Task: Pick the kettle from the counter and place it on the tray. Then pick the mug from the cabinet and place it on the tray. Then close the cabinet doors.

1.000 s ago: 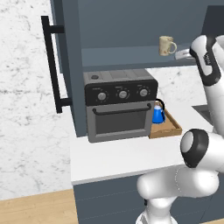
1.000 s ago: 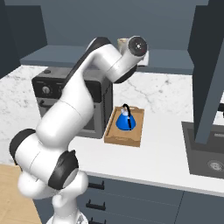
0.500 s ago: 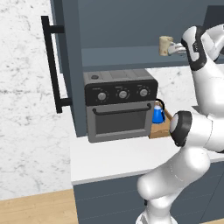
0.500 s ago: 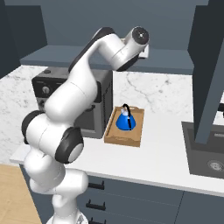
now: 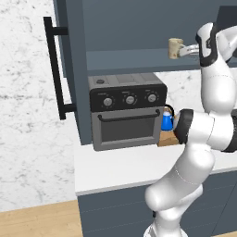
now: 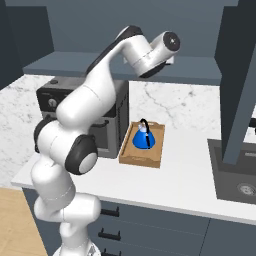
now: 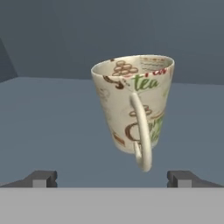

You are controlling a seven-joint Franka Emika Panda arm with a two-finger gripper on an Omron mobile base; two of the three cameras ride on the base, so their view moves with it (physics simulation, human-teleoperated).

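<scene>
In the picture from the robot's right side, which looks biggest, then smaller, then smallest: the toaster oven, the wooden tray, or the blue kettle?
Biggest to smallest, as they look in the right base view:
1. The toaster oven, though the arm covers much of it.
2. The tray.
3. The kettle, sitting inside the tray.
All three stand close together on the counter, so nearness hardly changes the order.

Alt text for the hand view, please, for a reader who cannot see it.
A cream mug printed with brown and green tea motifs stands upright on the dark blue cabinet shelf, its loop handle turned toward the camera. The open tool sits just short of it, one dark fingertip at each lower corner, touching nothing.
</scene>
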